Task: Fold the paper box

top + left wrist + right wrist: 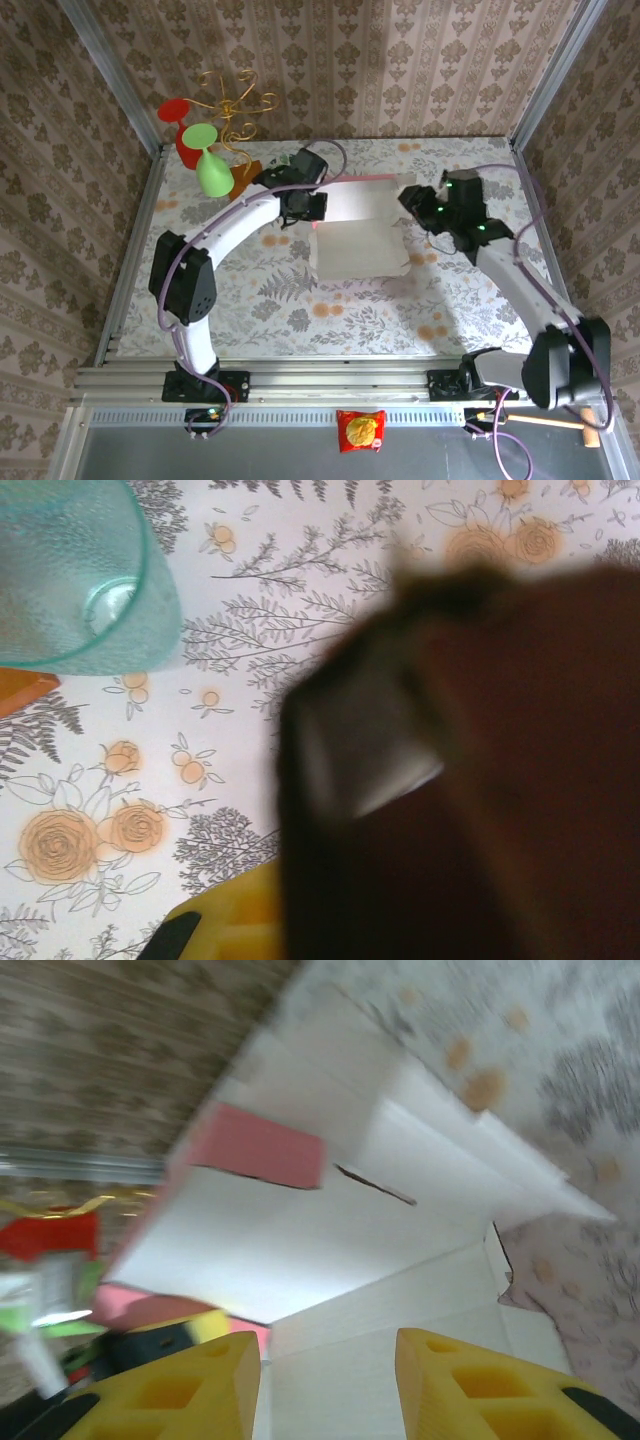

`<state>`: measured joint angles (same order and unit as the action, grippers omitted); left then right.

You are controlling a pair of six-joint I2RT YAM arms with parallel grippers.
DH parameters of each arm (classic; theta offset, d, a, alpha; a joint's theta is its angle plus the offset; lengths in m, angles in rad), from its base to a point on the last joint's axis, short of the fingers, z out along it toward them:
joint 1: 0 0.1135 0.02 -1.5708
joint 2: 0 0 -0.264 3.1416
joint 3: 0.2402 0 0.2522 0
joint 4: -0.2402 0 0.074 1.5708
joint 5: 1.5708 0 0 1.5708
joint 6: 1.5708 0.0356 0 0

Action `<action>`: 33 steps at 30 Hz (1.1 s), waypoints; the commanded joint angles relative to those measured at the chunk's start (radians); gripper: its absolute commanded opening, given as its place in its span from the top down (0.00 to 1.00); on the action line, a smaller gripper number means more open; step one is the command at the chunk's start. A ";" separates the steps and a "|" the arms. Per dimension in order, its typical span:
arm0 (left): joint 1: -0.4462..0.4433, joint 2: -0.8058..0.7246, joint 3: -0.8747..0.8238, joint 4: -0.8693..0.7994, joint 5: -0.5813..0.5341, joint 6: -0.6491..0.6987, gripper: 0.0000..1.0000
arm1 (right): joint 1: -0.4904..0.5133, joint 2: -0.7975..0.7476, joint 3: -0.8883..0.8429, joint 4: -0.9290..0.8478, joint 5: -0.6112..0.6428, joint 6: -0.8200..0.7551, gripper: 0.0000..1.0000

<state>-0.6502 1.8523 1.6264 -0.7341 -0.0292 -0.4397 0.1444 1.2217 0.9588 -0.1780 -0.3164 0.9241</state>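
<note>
The paper box [355,248] lies partly opened on the flowered tablecloth [290,300] in the middle of the table. Its white reverse faces up. A pink rim [360,178] shows along its far edge. From the right wrist its panels stand at angles to each other, and one pink flap [262,1146] is folded over the white side.

The right gripper [410,200] is at the box's far right corner. In its own camera its two yellow fingers [490,1390] are partly open above the white panels, and nothing is pinched between them.

The left gripper [303,207] is at the box's far left corner, touching or just over its edge. In the left wrist view one yellow finger [235,920] shows at the bottom, and a dark blurred shape [480,780] covers about the right half. I cannot tell whether this gripper is spread or closed.

Left of the box, beside the left gripper, a teal cup [70,570] stands on the cloth. An orange-brown block [18,692] is just beside it. Further to the box's far left are a green glass [210,172], a red glass [180,135] and a gold wire stand [235,100].

Well to the near side of the box, past the arm bases, lie a red snack packet [360,430] and, to its right, a wooden mallet [570,424].
</note>
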 commanded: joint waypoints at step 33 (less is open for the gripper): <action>0.158 0.142 0.291 -0.350 0.476 0.282 1.00 | -0.236 0.156 0.028 0.166 -0.620 -0.402 0.81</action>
<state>-0.4957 1.9842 1.8805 -1.0599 0.4084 -0.1856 -0.0937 1.3830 0.9928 -0.0051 -0.9028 0.5449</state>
